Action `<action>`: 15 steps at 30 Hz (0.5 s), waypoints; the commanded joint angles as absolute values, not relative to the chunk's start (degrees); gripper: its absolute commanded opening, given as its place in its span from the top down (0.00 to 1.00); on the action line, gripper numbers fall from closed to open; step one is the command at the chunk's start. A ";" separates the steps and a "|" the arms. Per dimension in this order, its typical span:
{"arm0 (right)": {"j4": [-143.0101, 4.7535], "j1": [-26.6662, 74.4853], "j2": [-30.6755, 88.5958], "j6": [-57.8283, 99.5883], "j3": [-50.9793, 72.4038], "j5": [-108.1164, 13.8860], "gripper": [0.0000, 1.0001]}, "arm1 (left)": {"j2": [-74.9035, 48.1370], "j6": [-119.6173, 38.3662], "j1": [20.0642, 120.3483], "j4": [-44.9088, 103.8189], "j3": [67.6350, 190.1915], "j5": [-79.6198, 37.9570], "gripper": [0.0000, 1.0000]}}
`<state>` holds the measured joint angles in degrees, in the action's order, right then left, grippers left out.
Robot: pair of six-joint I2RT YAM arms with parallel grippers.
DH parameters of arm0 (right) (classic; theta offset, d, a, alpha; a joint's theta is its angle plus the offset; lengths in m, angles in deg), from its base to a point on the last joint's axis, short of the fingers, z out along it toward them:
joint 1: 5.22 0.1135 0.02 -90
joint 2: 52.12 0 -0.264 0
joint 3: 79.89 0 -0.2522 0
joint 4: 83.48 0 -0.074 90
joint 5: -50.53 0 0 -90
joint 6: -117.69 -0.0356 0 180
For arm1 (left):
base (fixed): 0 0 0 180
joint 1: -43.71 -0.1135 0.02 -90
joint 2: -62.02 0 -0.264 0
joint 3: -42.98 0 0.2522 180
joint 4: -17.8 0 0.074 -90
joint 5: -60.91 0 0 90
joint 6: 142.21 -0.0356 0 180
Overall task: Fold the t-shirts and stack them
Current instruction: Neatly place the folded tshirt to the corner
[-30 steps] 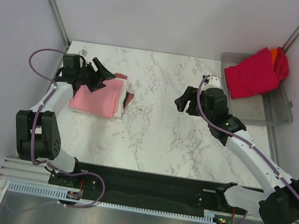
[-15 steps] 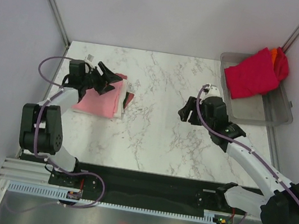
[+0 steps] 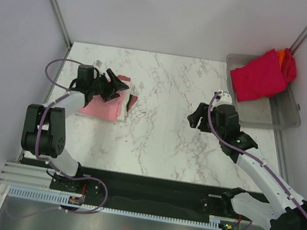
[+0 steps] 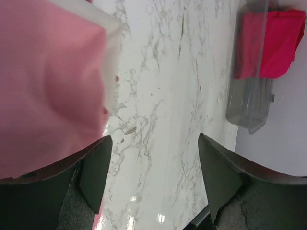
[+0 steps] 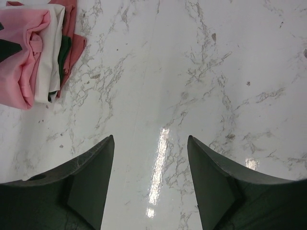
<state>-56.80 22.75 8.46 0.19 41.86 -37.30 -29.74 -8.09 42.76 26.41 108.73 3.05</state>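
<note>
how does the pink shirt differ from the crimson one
The pink shirt is folded flat; the crimson shirt lies rumpled. The pink shirt tops a stack on the table; the crimson shirt sits in the tray, draped over its rim. Both are plain-coloured cloth.

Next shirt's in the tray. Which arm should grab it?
Right. The right gripper, open and empty, is on the same side as the tray and nearer the crimson shirt. The left gripper hovers over the folded stack at the far left.
</note>
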 commanded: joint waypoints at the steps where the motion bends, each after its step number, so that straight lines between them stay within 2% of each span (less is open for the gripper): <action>1: -57.77 22.56 7.03 1.41 41.87 -37.02 0.30 | -23.68 -15.62 48.69 34.05 113.86 -1.56 0.21; 2: -57.60 22.47 7.03 1.50 41.79 -36.67 0.30 | -23.58 -17.38 50.37 37.41 116.83 -7.59 0.21; 6: -56.63 22.29 7.29 2.29 41.44 -36.22 0.30 | -26.21 -23.02 57.93 47.27 123.26 -17.21 0.22; 15: -56.45 22.03 7.29 2.29 41.79 -36.13 0.31 | -39.92 -25.92 65.68 55.28 131.36 -18.20 0.27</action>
